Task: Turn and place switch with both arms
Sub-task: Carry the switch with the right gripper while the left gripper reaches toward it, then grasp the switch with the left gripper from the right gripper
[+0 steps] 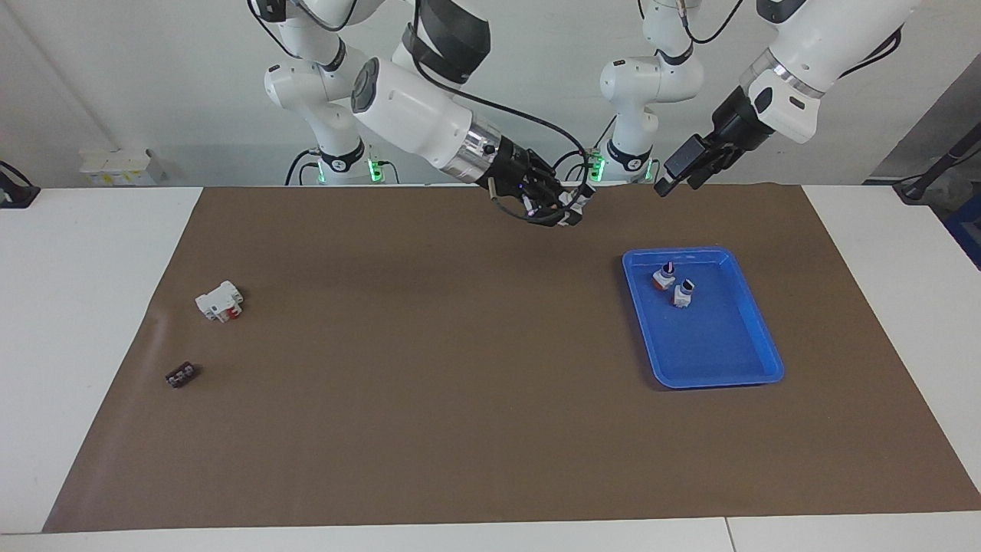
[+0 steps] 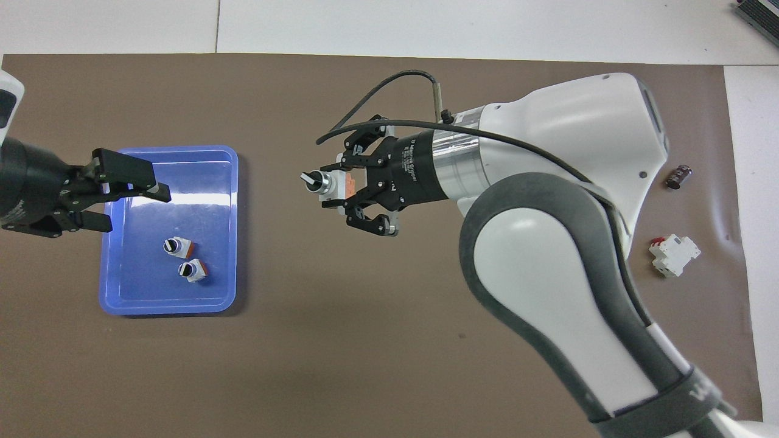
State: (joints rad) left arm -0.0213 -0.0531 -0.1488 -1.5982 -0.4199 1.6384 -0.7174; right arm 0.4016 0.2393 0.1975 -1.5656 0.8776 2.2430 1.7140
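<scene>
My right gripper [image 1: 571, 211] is shut on a switch [image 2: 325, 181] with a white body, an orange block and a black knob. It holds the switch high over the middle of the brown mat, knob pointing toward the left arm's end. My left gripper [image 1: 678, 186] is open and empty, raised in the air. In the overhead view the left gripper [image 2: 137, 210] covers the blue tray's rim [image 2: 170, 307]. Two more switches [image 1: 663, 276] [image 1: 684, 293] lie in the blue tray [image 1: 759, 337]; they also show in the overhead view [image 2: 178, 246] [image 2: 193, 271].
A larger white block with a red part [image 1: 219, 300] and a tiny black piece [image 1: 181, 376] lie on the mat toward the right arm's end. Both also show in the overhead view, the block [image 2: 674, 254] and the piece [image 2: 678, 176].
</scene>
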